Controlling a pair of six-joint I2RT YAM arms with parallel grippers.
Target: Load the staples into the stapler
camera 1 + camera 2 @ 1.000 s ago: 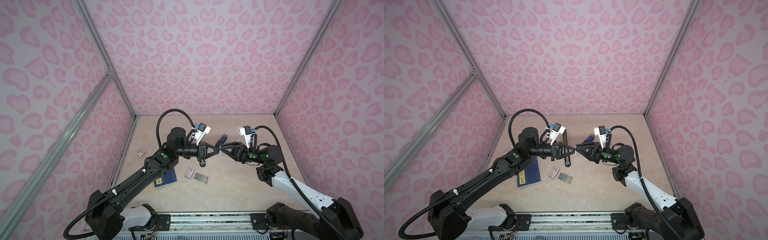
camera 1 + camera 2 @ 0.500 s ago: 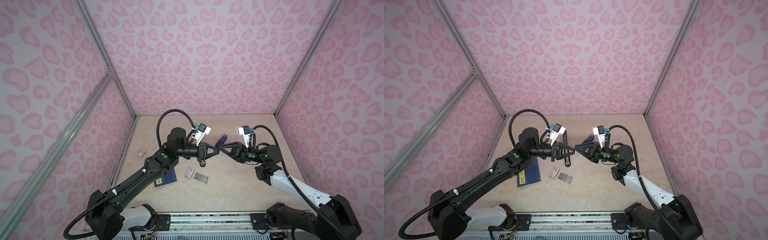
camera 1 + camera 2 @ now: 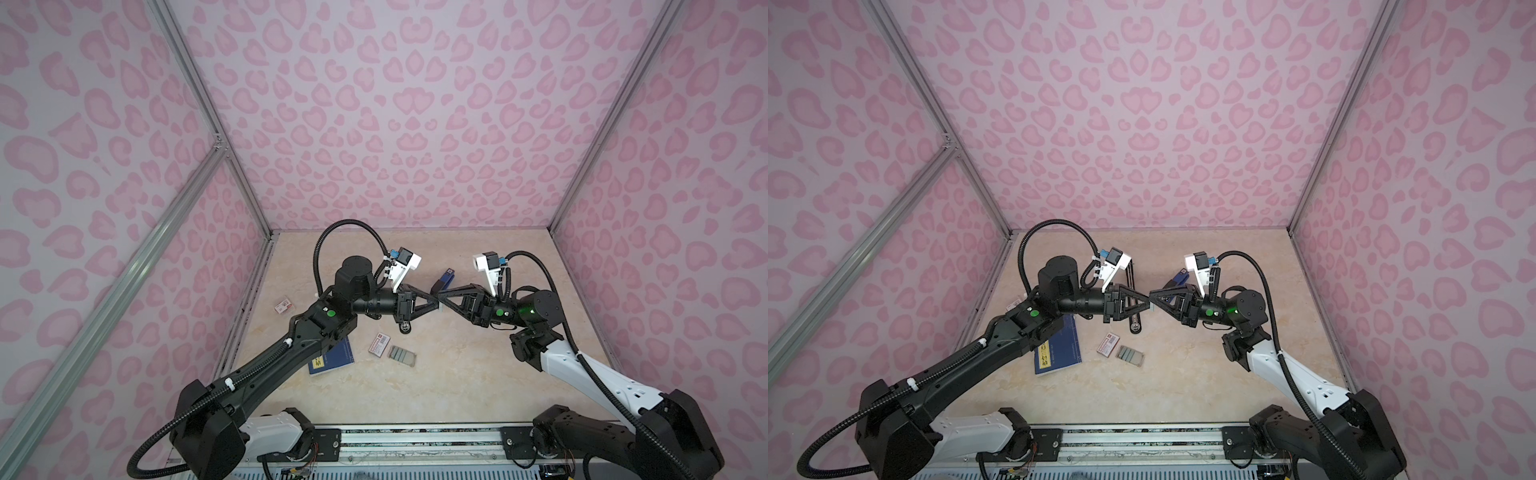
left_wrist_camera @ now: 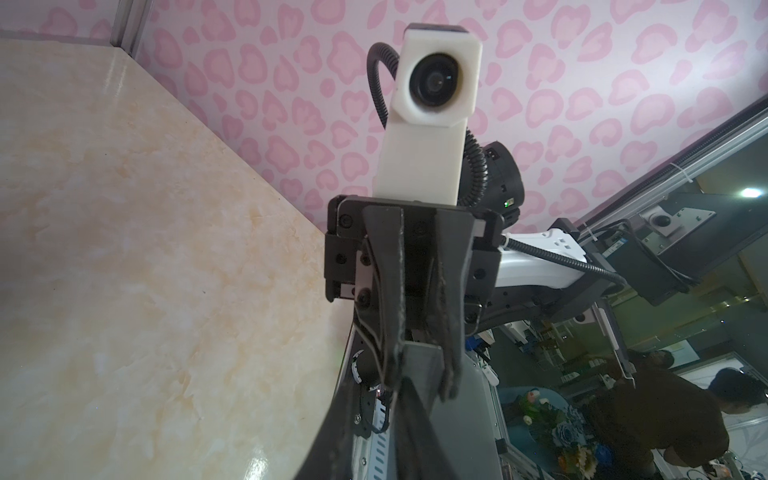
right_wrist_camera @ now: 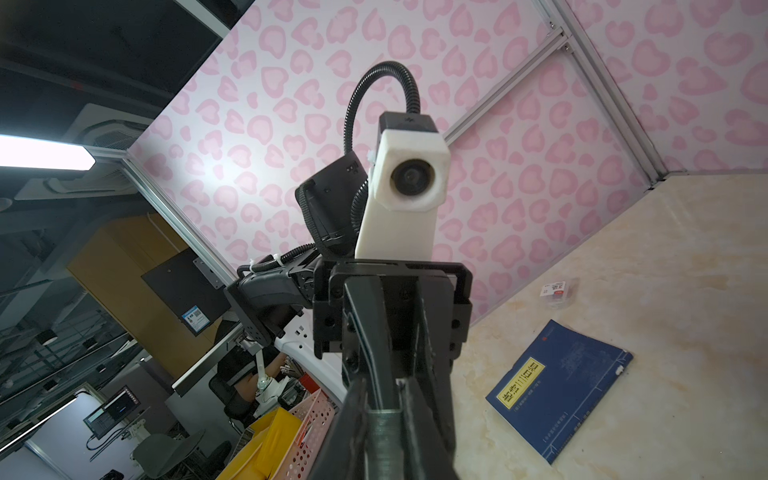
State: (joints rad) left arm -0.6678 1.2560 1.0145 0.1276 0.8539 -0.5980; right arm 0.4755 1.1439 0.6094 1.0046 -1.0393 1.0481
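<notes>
The right gripper [image 3: 443, 299] is closed on a grey staple strip [image 5: 385, 432], held in the air tip to tip with the left gripper [image 3: 436, 302], whose jaws are seen a little apart; its contact with the strip cannot be told. Below, the staples [image 3: 401, 356] are laid flat on the table [image 3: 457, 374], just beside a white-and-red box [image 3: 380, 344]. A blue stapler [image 3: 444, 280] is seen behind the grippers.

We see a blue booklet [image 3: 1059, 353] lying flat on the counter [image 3: 1183, 386]. A red-and-white box [image 3: 1108, 344] sits near it.
</notes>
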